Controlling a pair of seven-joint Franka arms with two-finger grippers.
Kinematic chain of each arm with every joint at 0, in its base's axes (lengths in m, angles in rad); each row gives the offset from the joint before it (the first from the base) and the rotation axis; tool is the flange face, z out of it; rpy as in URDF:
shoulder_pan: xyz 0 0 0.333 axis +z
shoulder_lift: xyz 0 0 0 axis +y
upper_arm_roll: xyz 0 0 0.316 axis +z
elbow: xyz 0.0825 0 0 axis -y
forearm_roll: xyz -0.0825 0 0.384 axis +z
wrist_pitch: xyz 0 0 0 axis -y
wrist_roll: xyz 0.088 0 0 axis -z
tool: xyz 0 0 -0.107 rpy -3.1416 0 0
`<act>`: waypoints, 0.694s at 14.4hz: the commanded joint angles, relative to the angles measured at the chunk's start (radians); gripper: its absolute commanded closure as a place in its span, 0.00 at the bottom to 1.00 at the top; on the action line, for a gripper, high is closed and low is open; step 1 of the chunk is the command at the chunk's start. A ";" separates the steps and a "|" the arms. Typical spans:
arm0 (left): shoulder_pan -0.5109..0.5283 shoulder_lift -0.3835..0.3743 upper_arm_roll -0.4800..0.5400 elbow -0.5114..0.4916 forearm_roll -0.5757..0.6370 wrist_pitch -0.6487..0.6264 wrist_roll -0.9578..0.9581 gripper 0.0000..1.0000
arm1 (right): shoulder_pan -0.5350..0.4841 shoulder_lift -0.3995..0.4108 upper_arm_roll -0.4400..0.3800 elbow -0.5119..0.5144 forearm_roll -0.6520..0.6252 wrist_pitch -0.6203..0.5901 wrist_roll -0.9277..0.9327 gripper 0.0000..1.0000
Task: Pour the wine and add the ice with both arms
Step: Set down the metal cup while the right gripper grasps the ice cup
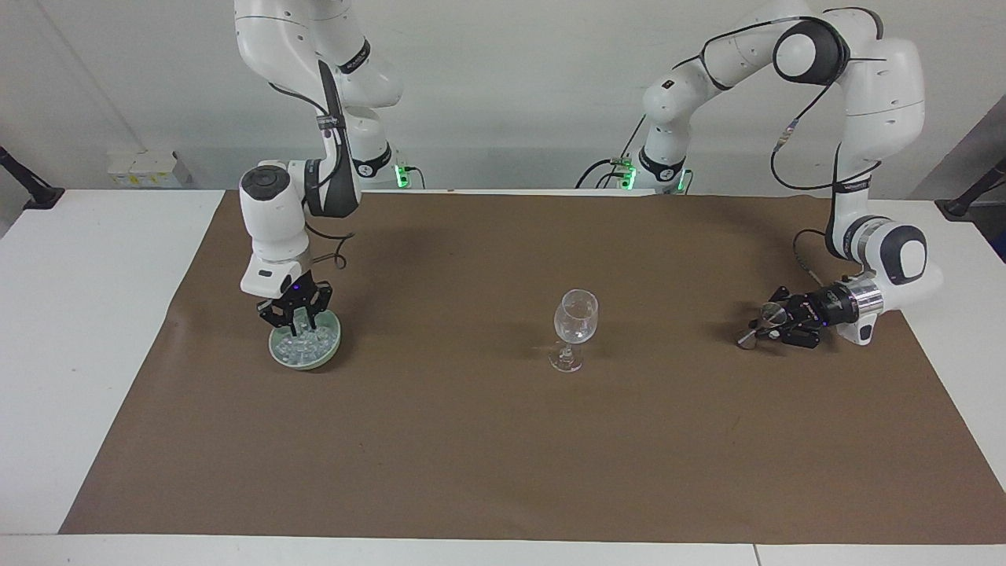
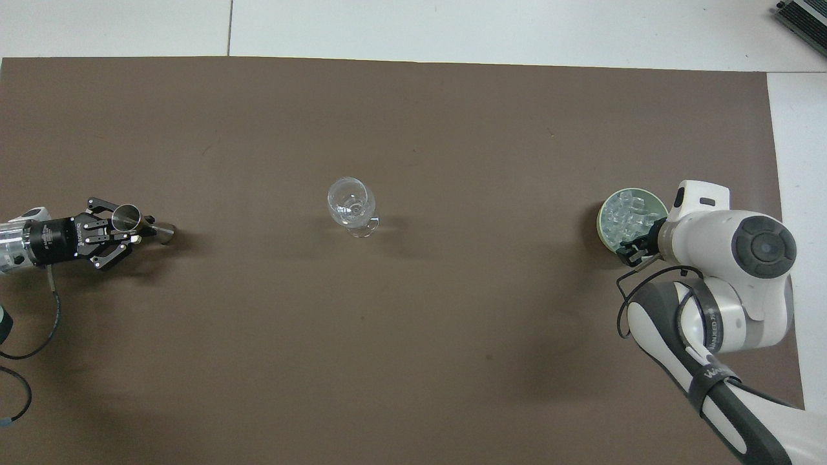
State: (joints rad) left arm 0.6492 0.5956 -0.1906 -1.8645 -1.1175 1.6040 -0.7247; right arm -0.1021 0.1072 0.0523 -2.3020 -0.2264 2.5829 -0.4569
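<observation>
My right claw [image 1: 297, 322] points straight down, closed in the heap of small clear ice cubes [image 1: 305, 343]. My left claw [image 1: 774, 322] lies sideways, clamped on a small metal cup [image 2: 125, 217].

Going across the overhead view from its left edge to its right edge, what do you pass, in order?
Left gripper shut on a small metal cup → stemmed glass → green bowl of ice → right gripper, shut, down in the bowl.
</observation>
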 commanded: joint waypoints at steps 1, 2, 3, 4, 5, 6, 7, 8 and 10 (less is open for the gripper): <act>0.012 0.024 -0.004 0.024 0.015 -0.026 0.004 1.00 | -0.011 -0.020 0.004 -0.017 -0.022 0.008 -0.019 0.94; 0.012 0.024 -0.004 0.024 0.019 -0.026 0.004 1.00 | -0.010 -0.020 0.006 -0.011 -0.022 0.008 -0.016 0.94; 0.012 0.024 -0.006 0.027 0.022 -0.026 0.004 1.00 | -0.007 -0.023 0.006 -0.007 -0.022 0.008 -0.011 0.94; 0.012 0.024 -0.004 0.028 0.022 -0.026 0.004 1.00 | -0.005 -0.030 0.006 -0.004 -0.022 0.002 -0.008 0.95; 0.012 0.024 -0.006 0.028 0.022 -0.023 0.004 0.94 | -0.005 -0.041 0.006 -0.004 -0.021 -0.004 -0.008 0.96; 0.012 0.024 -0.004 0.028 0.024 -0.021 0.004 0.86 | -0.005 -0.049 0.007 -0.001 -0.017 -0.016 -0.006 0.98; 0.012 0.024 -0.004 0.028 0.024 -0.019 0.004 0.76 | -0.005 -0.057 0.008 0.009 -0.013 -0.033 -0.008 0.98; 0.012 0.024 -0.006 0.028 0.024 -0.018 0.004 0.69 | -0.004 -0.066 0.009 0.025 -0.010 -0.061 -0.008 0.98; 0.012 0.024 -0.004 0.028 0.025 -0.016 0.004 0.49 | -0.001 -0.092 0.017 0.064 -0.005 -0.111 -0.005 0.99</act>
State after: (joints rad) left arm 0.6492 0.6040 -0.1904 -1.8597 -1.1107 1.6031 -0.7226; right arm -0.0993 0.0515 0.0560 -2.2720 -0.2265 2.5312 -0.4577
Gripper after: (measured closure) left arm 0.683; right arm 0.736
